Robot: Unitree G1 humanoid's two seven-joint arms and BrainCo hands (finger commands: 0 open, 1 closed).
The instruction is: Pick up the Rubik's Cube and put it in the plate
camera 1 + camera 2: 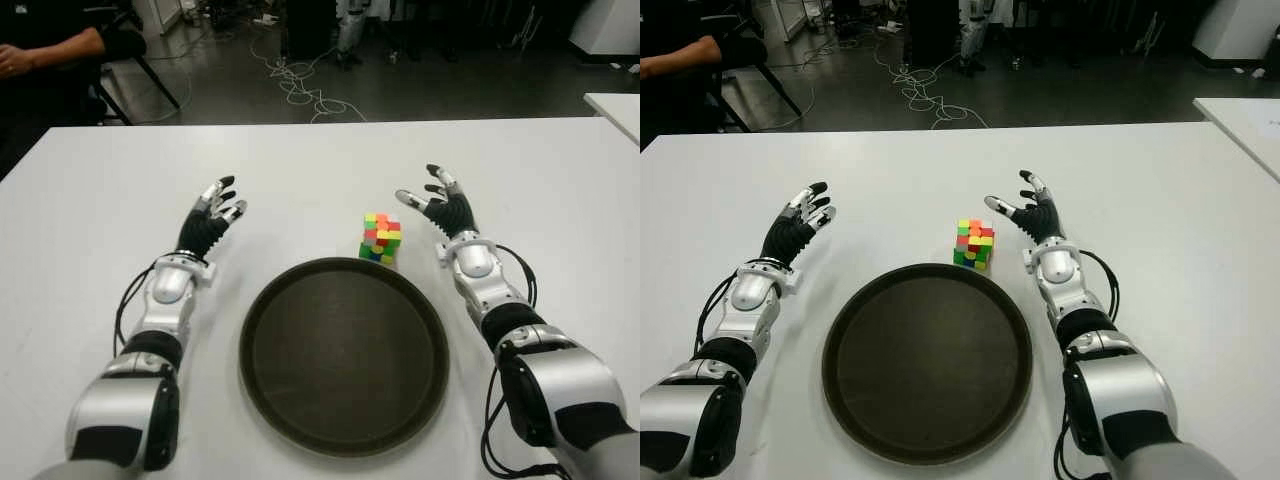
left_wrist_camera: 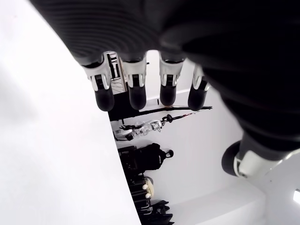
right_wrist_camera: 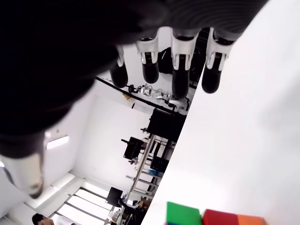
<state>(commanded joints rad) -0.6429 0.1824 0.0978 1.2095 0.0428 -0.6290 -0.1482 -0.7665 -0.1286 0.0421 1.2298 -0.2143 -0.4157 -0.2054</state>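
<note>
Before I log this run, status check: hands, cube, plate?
Left robot hand open, idle left of plate. Right robot hand open beside cube, not touching. Cube on table, behind plate. Nothing between them.

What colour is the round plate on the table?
The round plate is dark brown, plain; best seen in the left eye view.

A broad white table fills the near room. Beyond its far edge the floor is dark grey, with pale cables tangled across it. A person's arm shows at the far left by a dark chair. Another white table's corner sits far right.
</note>
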